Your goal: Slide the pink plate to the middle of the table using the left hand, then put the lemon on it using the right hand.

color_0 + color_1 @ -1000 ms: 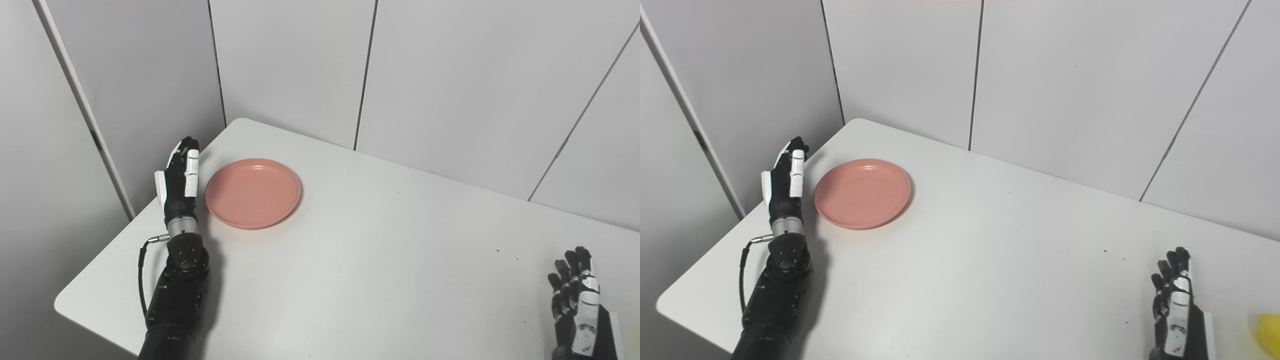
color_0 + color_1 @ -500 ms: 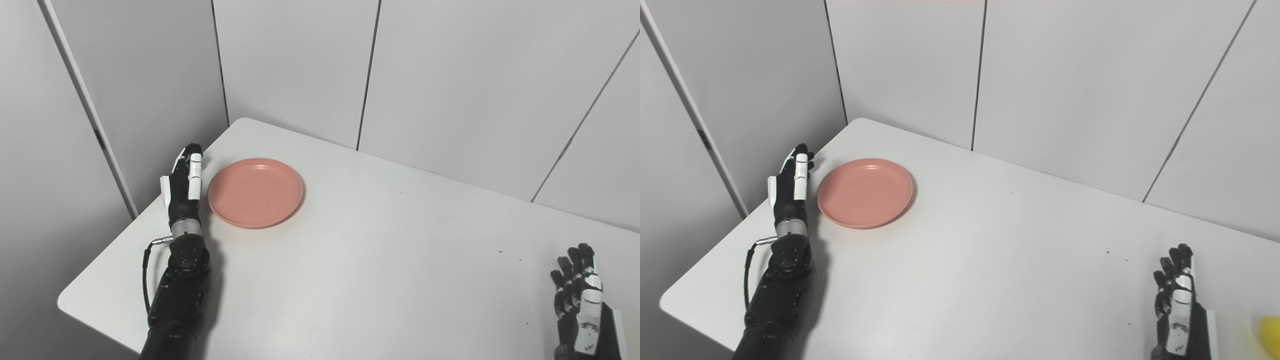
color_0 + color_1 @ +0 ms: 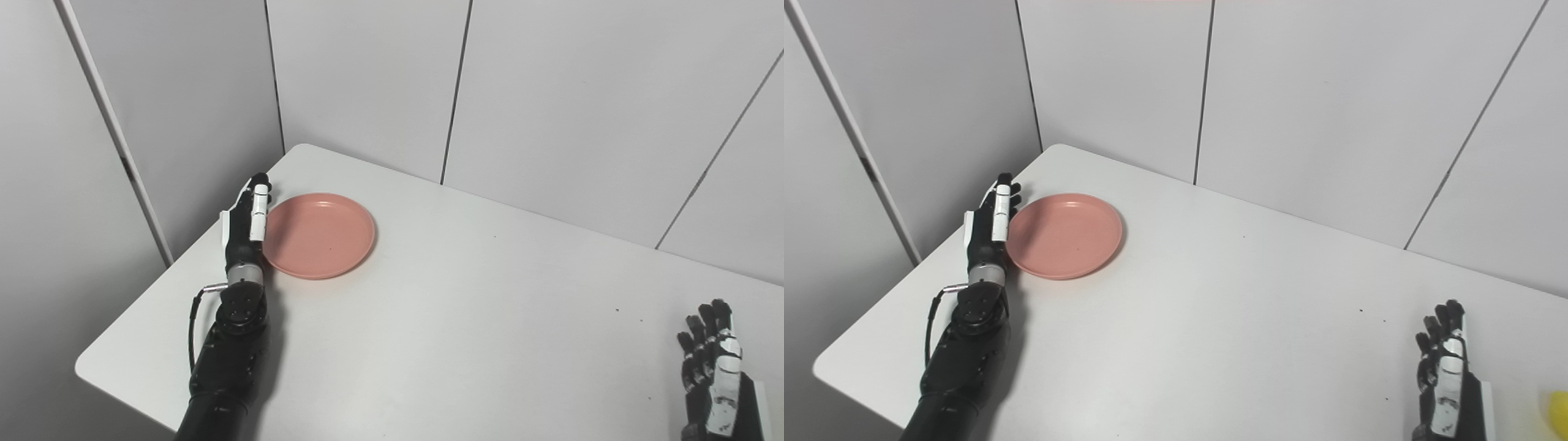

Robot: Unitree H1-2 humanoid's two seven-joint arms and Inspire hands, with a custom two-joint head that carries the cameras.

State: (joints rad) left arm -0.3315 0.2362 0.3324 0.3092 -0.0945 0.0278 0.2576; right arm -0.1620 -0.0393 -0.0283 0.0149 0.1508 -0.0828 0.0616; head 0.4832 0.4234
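1. Left of the frame: one left hand [image 3: 246,223] stands on edge, fingers straight and together, grasping nothing. Its palm side is against the left rim of the plate; whether it truly touches cannot be told.
2. Just right of that hand: one pink plate [image 3: 321,234], round and shallow, lying flat in the upper left part of the table [image 3: 465,318], near the far left corner. Nothing lies on it.
3. Centre of the frame: bare white tabletop, with a few small dark specks toward the right.
4. Lower right: one right hand [image 3: 1447,358], fingers stretched upward and slightly spread, released and holding nothing, well apart from the plate.
5. Far right edge, right eye view only: one lemon [image 3: 1558,411], a yellow sliver cut off by the frame, just beside the right hand.
6. No readable writing, brand or label shows on anything.
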